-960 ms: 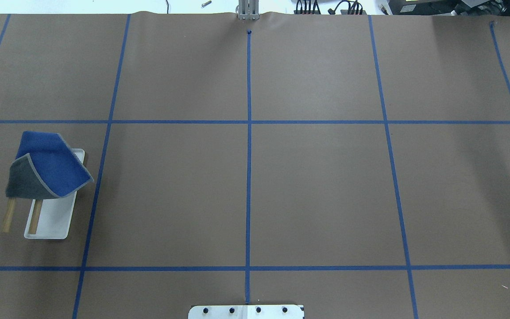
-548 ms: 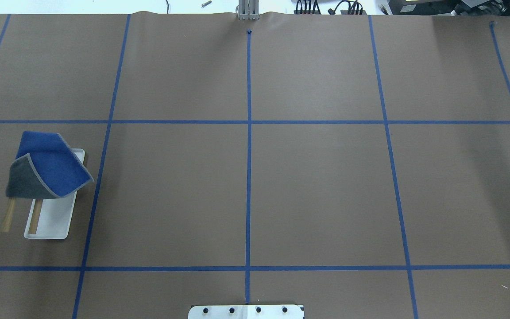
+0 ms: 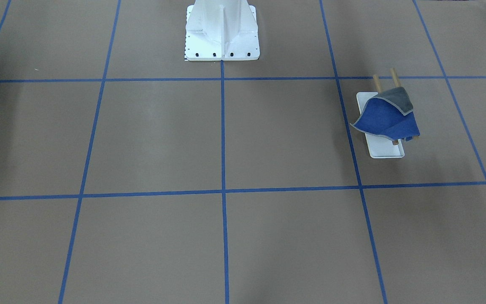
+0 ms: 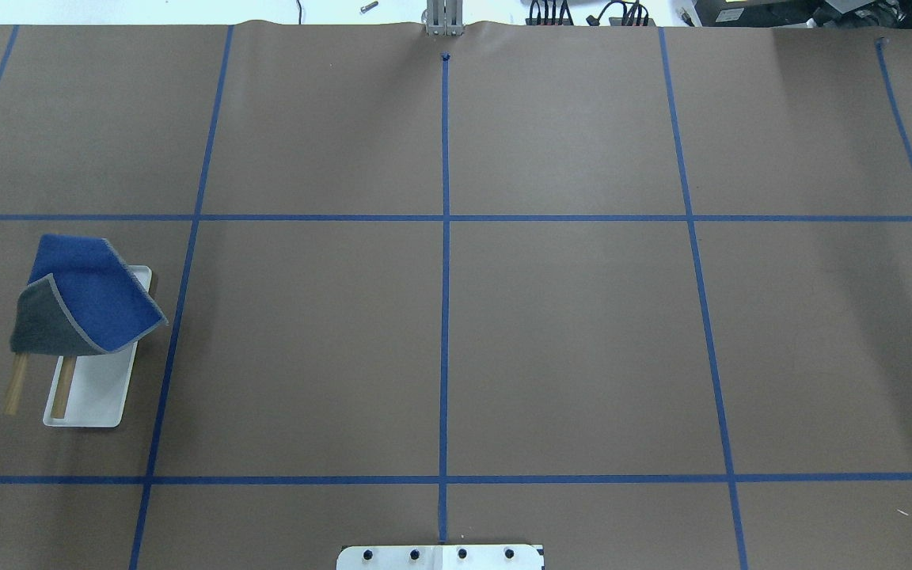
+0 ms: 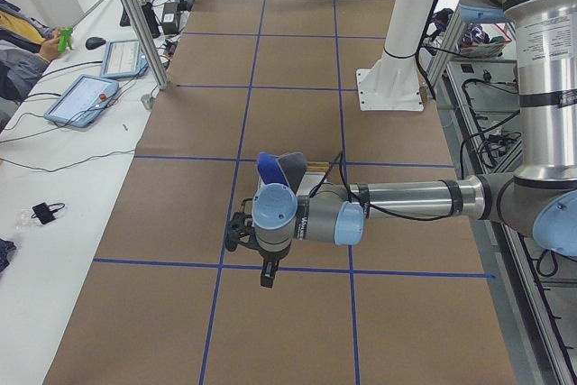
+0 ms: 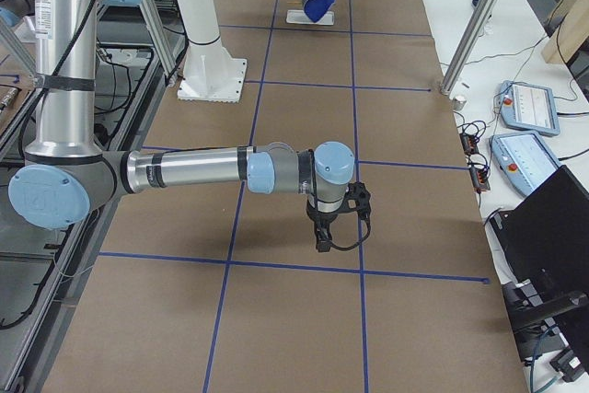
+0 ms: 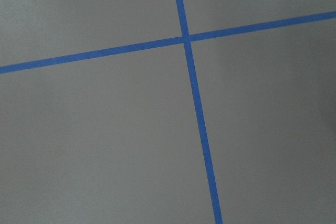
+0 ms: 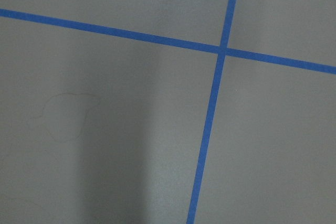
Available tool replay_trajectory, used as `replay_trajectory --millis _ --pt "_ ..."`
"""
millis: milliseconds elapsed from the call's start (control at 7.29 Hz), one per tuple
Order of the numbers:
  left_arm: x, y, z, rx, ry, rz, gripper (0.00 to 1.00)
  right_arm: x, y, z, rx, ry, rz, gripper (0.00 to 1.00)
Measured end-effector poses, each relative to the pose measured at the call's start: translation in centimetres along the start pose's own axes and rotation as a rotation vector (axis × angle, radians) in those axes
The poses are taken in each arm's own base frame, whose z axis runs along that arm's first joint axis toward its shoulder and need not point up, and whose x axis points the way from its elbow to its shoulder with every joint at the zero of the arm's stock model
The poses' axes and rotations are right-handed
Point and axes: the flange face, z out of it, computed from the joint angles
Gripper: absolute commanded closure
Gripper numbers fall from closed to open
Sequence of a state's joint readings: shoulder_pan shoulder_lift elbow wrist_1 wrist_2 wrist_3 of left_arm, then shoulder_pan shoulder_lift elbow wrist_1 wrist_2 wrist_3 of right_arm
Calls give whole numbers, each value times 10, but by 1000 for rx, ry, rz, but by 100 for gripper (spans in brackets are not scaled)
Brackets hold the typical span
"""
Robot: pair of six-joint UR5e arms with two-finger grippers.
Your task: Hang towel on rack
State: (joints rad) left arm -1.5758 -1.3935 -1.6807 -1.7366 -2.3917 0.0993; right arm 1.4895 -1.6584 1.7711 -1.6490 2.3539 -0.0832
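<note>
The towel (image 4: 88, 297) hangs folded over the rack's two wooden rods (image 4: 60, 388), blue face up with a grey flap turned over, at the table's left side. The rack's white tray base (image 4: 96, 396) sits under it. Both also show in the front-facing view, the towel (image 3: 384, 120) and the tray (image 3: 384, 150). No gripper shows in the overhead or front-facing views. The left gripper (image 5: 267, 275) shows only in the exterior left view, raised above the table near the towel (image 5: 279, 167). The right gripper (image 6: 322, 241) shows only in the exterior right view, far from the towel (image 6: 317, 4). I cannot tell whether either is open or shut.
The large white bolted pedestal (image 3: 222, 29) stands at the robot's edge of the table. Blue tape lines cross the brown table cover (image 4: 567, 340). Both wrist views show only table cover and tape. Tablets and cables lie beyond the far edge (image 5: 86, 96).
</note>
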Motion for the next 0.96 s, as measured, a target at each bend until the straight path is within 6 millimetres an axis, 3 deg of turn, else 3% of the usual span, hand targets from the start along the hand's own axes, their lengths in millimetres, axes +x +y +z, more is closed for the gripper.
replay_trajectory --millis 960 --pt "11 -12 -11 28 -2 -46 2 -11 -1 -5 14 -61 -1 0"
